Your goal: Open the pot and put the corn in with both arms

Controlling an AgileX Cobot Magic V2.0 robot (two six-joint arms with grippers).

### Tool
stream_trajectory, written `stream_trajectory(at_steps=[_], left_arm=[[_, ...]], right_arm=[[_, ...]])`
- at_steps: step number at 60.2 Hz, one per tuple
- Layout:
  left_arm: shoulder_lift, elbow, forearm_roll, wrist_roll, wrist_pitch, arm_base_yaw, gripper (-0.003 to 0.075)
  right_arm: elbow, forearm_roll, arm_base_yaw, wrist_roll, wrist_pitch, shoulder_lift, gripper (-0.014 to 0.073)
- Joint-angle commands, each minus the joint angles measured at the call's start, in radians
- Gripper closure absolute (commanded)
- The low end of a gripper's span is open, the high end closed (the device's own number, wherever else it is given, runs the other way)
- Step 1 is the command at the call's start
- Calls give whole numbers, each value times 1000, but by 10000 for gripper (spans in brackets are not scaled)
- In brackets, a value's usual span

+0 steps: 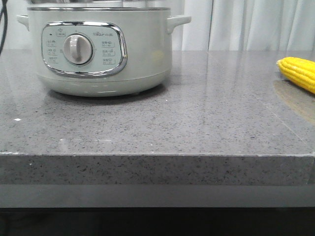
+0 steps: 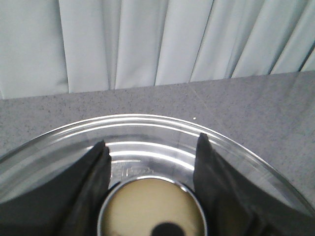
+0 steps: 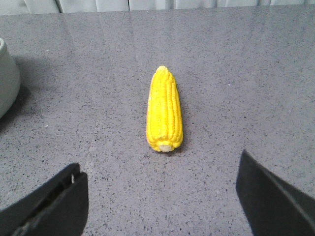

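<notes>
The pale grey-green pot point(image 1: 142, 54) stands at the back left of the table, its dial point(image 1: 77, 48) facing me. In the left wrist view its glass lid point(image 2: 147, 130) is lifted just off the pot, with a round cream knob point(image 2: 150, 206) rimmed in chrome. My left gripper point(image 2: 151, 142) has one black finger pressed against each side of that knob. The yellow corn point(image 1: 299, 72) lies on the table at the far right. In the right wrist view the corn point(image 3: 164, 109) lies ahead of my right gripper point(image 3: 158, 164), which is open, empty and above the table. Neither gripper shows in the front view.
The grey speckled stone table point(image 1: 197, 118) ends in a front edge point(image 1: 157, 155) close to the camera. Pale curtains point(image 1: 246, 24) hang behind the table. The pot's side point(image 3: 6, 78) shows at the edge of the right wrist view, well away from the corn.
</notes>
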Motion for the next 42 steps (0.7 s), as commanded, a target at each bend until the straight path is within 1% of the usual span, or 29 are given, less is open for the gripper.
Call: stream_trajectory(at_steps=[1, 6, 10, 21, 28, 32, 37, 42], left_arm=[[-123, -63, -9, -10, -122, -3, 483], [-178, -63, -7, -10, -73, -3, 483], [-223, -63, 4, -10, -2, -3, 483], [-357, -63, 106, -10, 224, 1, 483], [-443, -45, 136, -10, 328, 1, 483], [-498, -6, 139, -10, 353, 1, 483], [-575, 70, 139, -10, 353, 1, 483], [-669, 168, 139, -10, 353, 1, 483]], right_arm=[[-31, 7, 0, -8, -76, 9, -30], [-31, 7, 0, -8, -72, 9, -30], [-31, 7, 0, -8, -70, 9, -30], [-31, 7, 0, -8, -70, 9, -30], [-31, 7, 0, -8, -69, 9, -30], [-32, 7, 0, -8, -66, 12, -30], [-38, 7, 0, -8, -62, 29, -30], [-59, 7, -1, -8, -46, 71, -30]])
